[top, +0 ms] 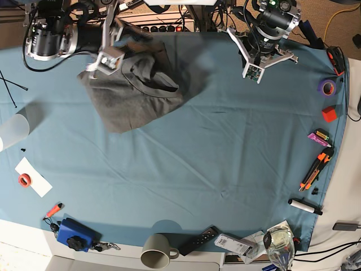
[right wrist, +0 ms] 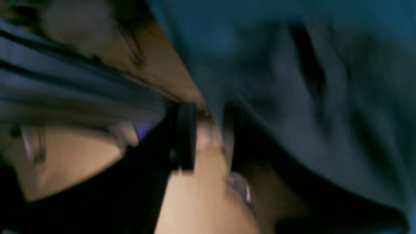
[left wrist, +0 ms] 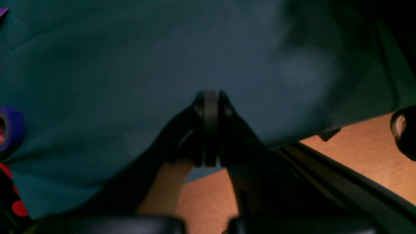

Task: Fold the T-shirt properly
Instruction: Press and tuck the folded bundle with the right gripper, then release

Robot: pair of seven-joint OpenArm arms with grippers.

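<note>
The middle of the tabletop (top: 225,147) is lying open for a hand, while the T-shirt (top: 132,93) is blocking the far left and a mug (top: 156,252), remote (top: 198,240) and marker (top: 305,206) are crowding the near and right edges.

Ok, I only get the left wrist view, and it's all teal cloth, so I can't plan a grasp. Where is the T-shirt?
Observer: The T-shirt lies in a wrinkled heap at the far edge of the table, beside the right arm and well apart from your left gripper.
Operator: Is the right gripper holding it?
Observer: It doesn't look so. The right gripper is at the heap's edge, its jaws apart with nothing between them, though that view is blurred.
</note>
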